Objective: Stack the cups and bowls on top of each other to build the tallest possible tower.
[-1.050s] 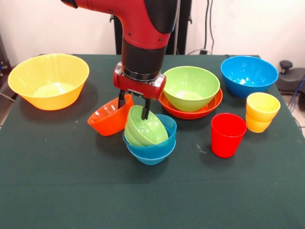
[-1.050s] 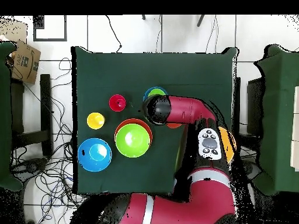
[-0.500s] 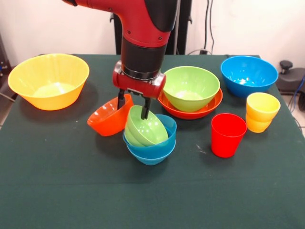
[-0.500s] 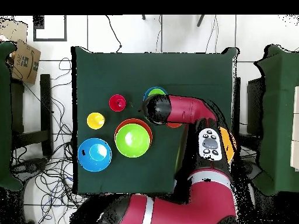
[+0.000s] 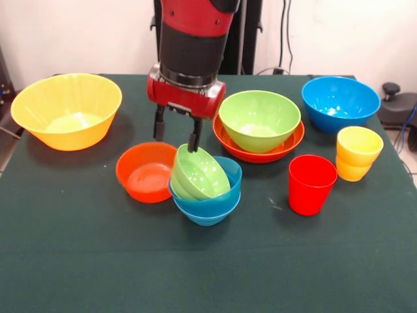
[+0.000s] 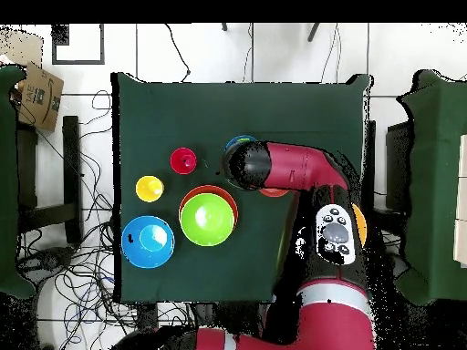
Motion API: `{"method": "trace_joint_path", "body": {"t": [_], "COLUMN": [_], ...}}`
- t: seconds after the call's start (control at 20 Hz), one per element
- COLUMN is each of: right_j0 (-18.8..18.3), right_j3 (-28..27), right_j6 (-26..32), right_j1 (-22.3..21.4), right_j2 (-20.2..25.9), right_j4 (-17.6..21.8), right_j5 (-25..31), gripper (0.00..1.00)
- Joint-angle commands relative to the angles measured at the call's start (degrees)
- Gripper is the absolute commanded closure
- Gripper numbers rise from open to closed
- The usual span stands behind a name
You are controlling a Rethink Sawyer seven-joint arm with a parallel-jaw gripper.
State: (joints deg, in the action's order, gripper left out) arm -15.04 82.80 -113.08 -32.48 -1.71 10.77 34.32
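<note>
Bowls: fingers [image 5: 193, 134] parted, empty, gripper [image 5: 176, 135] above gap | small green bowl [image 5: 199, 173] tilted in nested blue bowls [image 5: 207, 201], directly below | orange bowl [image 5: 147, 172] flat on surface [image 5: 78, 248], touching their side.

Eight bowls sit on the table: one big yellow bowl [image 5: 66, 109], two orange ones [image 5: 146, 171] [image 5: 260, 147], two green [image 5: 259, 120] [image 5: 199, 173], three blue [image 5: 340, 103] [image 5: 207, 202]. Three cups stand at about four o'clock: a red cup [image 5: 311, 184] and two nested yellow cups [image 5: 358, 153].
</note>
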Motion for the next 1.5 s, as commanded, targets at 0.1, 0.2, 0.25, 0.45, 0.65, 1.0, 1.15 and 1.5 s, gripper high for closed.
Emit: {"method": "trace_joint_path", "body": {"t": [0.1,0.2,0.25,0.45,0.65,1.0,1.15,1.5], "right_j0": [-0.5,-0.6,-0.6,-0.8,-0.6,-1.0,-1.2,-1.7], "right_j3": [-1.0,-1.4,-1.5,-0.9,-0.4,-0.7,-1.6,-2.4], "right_j6": [2.8,2.8,2.7,2.4,1.9,2.1,2.1,1.9], "right_j1": [-1.5,-1.3,-1.1,-0.8,-0.8,0.7,2.1,4.4], "right_j2": [5.8,6.0,6.0,6.3,6.4,6.8,6.9,7.5], "right_j4": [-0.7,-0.6,-0.5,-0.2,-0.2,0.4,1.1,2.0], "right_j5": [8.8,9.0,8.8,7.6,7.2,4.9,3.1,-0.1], "gripper": [0.0,0.0,0.0,0.0,0.0,0.0,0.0,0.0]}}
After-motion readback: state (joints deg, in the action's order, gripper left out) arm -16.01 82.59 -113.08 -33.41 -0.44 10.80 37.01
